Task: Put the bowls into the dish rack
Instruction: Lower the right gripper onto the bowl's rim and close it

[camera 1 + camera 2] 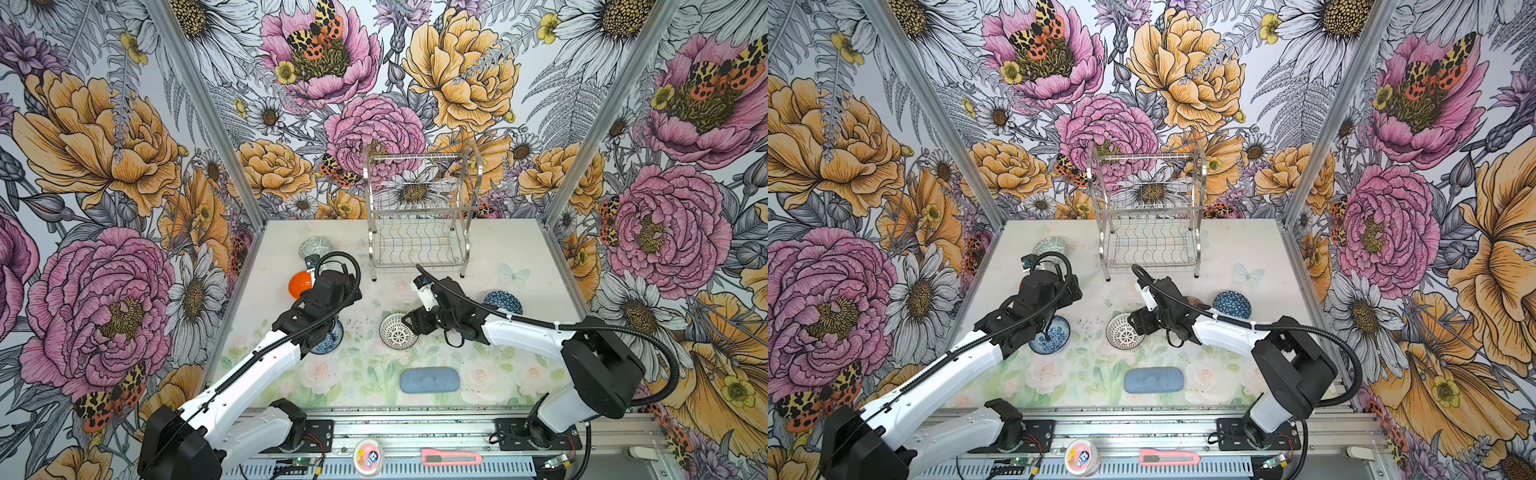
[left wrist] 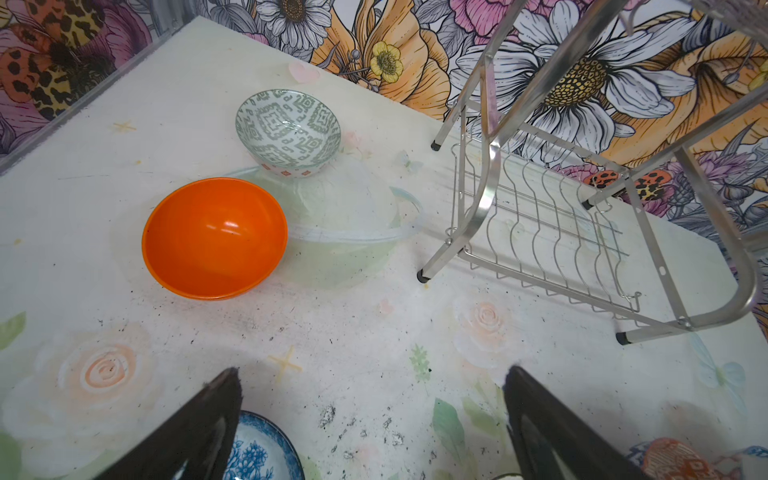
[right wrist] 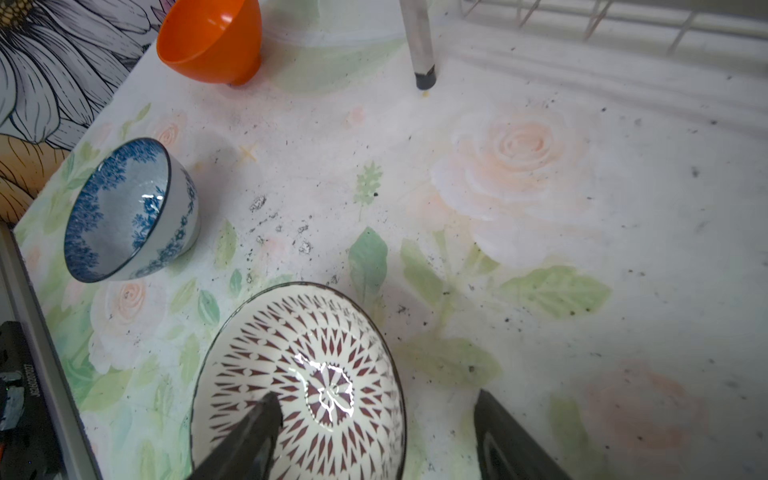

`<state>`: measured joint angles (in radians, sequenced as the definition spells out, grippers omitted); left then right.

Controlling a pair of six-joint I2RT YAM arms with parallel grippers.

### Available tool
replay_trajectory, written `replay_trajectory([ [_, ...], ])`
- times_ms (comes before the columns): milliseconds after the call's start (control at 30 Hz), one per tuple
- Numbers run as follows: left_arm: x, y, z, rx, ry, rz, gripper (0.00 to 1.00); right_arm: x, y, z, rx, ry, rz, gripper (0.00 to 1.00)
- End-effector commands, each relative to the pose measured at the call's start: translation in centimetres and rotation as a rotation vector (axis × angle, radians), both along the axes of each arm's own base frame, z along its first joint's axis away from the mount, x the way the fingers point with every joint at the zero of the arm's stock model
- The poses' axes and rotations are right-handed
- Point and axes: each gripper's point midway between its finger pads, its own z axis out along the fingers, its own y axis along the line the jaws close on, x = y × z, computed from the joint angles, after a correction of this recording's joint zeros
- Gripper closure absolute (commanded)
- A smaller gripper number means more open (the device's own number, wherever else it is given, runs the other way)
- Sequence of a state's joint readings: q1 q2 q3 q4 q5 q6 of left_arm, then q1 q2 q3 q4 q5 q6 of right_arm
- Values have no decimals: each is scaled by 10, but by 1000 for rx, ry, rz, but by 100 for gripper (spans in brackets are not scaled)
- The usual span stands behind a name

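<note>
At the centre of both top views, just below the rack, my right gripper straddles the rim of the round black-and-white lattice-patterned bowl. One finger reaches down inside the bowl. The other stands outside its wall with a gap showing, so the jaws are partly apart and grip nothing. The bowl sits upright on the pale rose-printed tabletop.

Left of centre, my left gripper hangs spread wide and empty above the small blue floral porcelain bowl, with one finger over its rim. Further up the left side of a top view sits the plain glossy orange bowl, and beyond it the grey-green patterned bowl.

The two-tier shiny silver wire dish rack stands at the upper centre. Behind my right arm sits the dark-blue triangle-patterned bowl. The orange-white geometric bowl shows only at the edge of my left wrist view.
</note>
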<state>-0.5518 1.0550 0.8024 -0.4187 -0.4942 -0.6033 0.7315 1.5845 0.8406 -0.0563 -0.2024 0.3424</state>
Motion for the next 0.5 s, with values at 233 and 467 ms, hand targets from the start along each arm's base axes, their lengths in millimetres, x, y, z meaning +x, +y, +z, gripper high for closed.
replay_trajectory([
  [233,-2,6,7,92,-39,24,1,9,7,-16,-51,13,-31,50],
  [467,5,12,24,136,-77,66,1,23,10,-13,-67,-21,-58,75],
])
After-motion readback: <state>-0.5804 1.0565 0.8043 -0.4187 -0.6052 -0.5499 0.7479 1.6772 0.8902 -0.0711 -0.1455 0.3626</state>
